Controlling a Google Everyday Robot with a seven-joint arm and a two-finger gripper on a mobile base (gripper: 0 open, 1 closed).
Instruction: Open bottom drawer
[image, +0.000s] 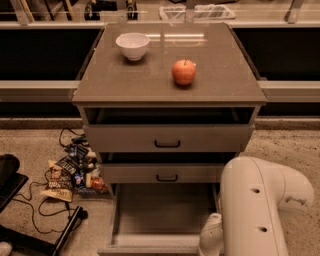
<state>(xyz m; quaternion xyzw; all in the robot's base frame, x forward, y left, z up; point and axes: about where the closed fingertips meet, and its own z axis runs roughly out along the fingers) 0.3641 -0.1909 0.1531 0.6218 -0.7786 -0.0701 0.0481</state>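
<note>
The bottom drawer (162, 212) of the grey cabinet (170, 90) stands pulled out toward me. Its plain grey inside shows and holds nothing, and its front lip lies at the lower edge of the view (150, 246). Its handle is out of view. The middle drawer (166, 174) and the taller top drawer (167, 139) sit further in, each with a black bar handle. My white arm (260, 210) reaches down at the lower right, and its wrist (211, 237) is by the drawer's front right corner. The gripper is below the frame edge, out of view.
A white bowl (132, 46) and a red apple (184, 72) sit on the cabinet top. Snack packets (70, 172) and black cables (37, 210) lie on the floor to the left. A black stand base (30, 240) is at the lower left. A rail runs behind the cabinet.
</note>
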